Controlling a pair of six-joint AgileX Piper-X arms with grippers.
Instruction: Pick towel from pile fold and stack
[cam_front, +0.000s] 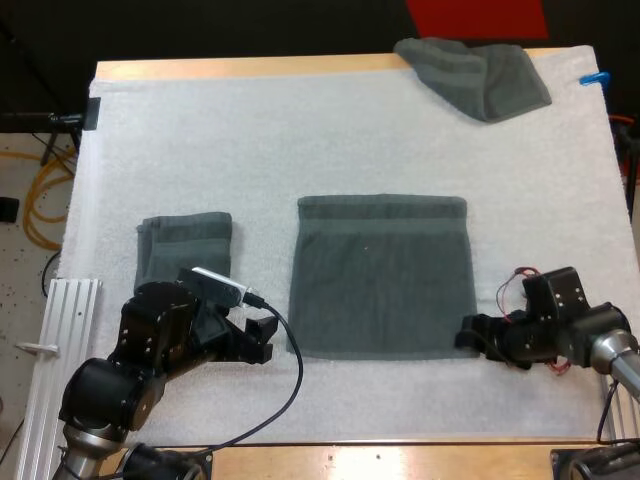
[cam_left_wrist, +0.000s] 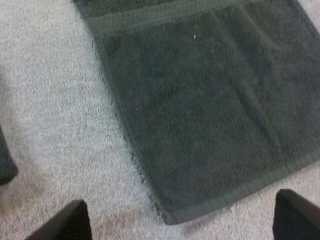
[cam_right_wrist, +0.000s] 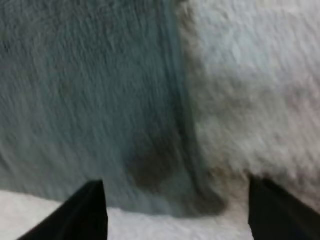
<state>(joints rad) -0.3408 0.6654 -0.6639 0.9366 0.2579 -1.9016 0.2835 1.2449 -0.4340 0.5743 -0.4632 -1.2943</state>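
Folded towel (cam_front: 185, 245) sits on the mat (cam_front: 300, 130), left side. Left jaws are wide open and hold nothing, just off the near-left corner of the spread towel (cam_front: 382, 275), which lies flat mid-mat. Right jaws are also wide open and empty, over its near-right corner. Crumpled towel (cam_front: 475, 75) is at the counter's far right edge. The step looks like grabbing both near corners: drop both low, pinch only the hem, close together, lift evenly, then carry the near edge to the far edge so the fold lands square.

no readable text, labels, brands, numbers or signs on anything
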